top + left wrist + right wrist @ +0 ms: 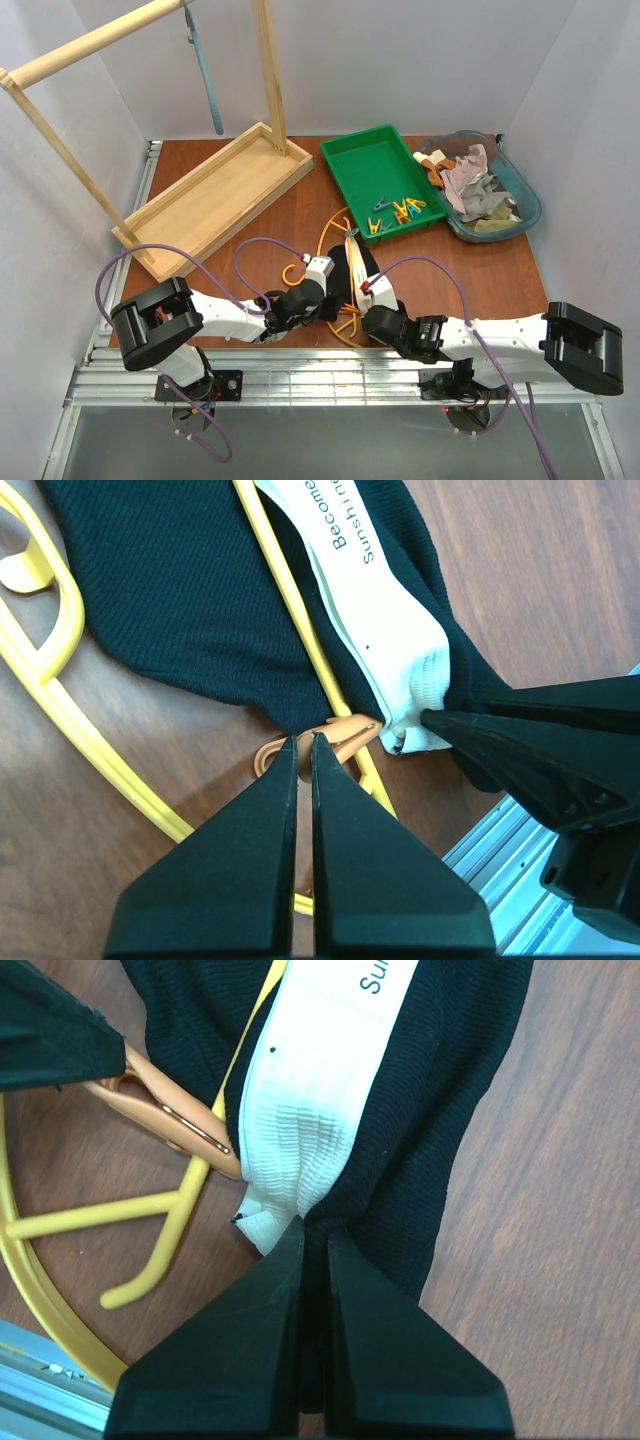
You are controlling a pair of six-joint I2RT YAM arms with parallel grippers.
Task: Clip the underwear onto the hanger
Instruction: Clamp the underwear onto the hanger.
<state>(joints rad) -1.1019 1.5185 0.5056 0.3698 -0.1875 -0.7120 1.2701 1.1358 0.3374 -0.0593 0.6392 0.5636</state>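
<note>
Both arms are held low and angled inward toward each other, with the left pincer (305, 742) and the right pincer (315, 1225) each closed, tips set close together.

Bright, diffuse overhead light in all 3 views, with soft shadows and sharp focus.

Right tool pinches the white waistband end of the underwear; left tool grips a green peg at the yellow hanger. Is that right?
Not quite. The peg at the hanger, gripped by the left tool, is orange, not green, as the left wrist view shows. The rest holds: the right tool pinches the white waistband end of the underwear.
</note>
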